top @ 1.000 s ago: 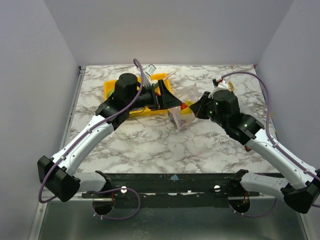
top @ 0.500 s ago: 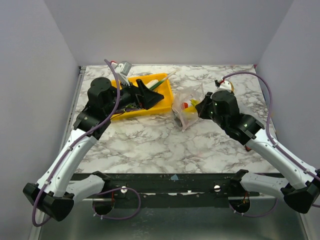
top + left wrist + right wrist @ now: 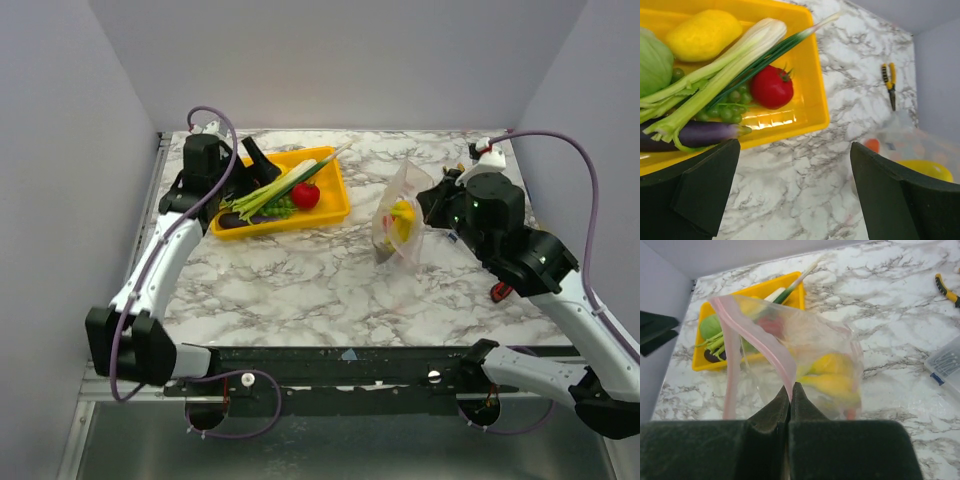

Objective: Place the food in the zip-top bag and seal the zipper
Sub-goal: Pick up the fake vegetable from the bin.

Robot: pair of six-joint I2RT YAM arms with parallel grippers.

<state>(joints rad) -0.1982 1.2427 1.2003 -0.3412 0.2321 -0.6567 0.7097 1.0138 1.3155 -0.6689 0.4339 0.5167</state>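
The clear zip-top bag (image 3: 400, 215) hangs upright from my right gripper (image 3: 428, 202), which is shut on its pink zipper strip (image 3: 775, 347). The mouth gapes open in the right wrist view, gripper (image 3: 790, 386) at the near edge. A yellow banana (image 3: 832, 375) lies inside the bag (image 3: 805, 340). My left gripper (image 3: 252, 162) is open and empty above the left end of the yellow tray (image 3: 335, 205). The tray (image 3: 817, 65) holds leeks (image 3: 735, 60), a red fruit (image 3: 771, 86), a cabbage (image 3: 652, 62) and a yellow fruit (image 3: 702, 34). The left gripper (image 3: 795, 165) faces the tray, the bag (image 3: 905, 145) to its right.
Yellow-handled pliers (image 3: 888, 85) lie at the back right of the table. A small clear packet with a blue mark (image 3: 946, 364) lies right of the bag. A small red object (image 3: 500, 292) sits by the right arm. A purple eggplant (image 3: 695, 134) lies in the tray.
My left arm has swung back left from the bag to the tray's left end. My right gripper has carried the bag right and lifted it upright. The tray's food is now uncovered.
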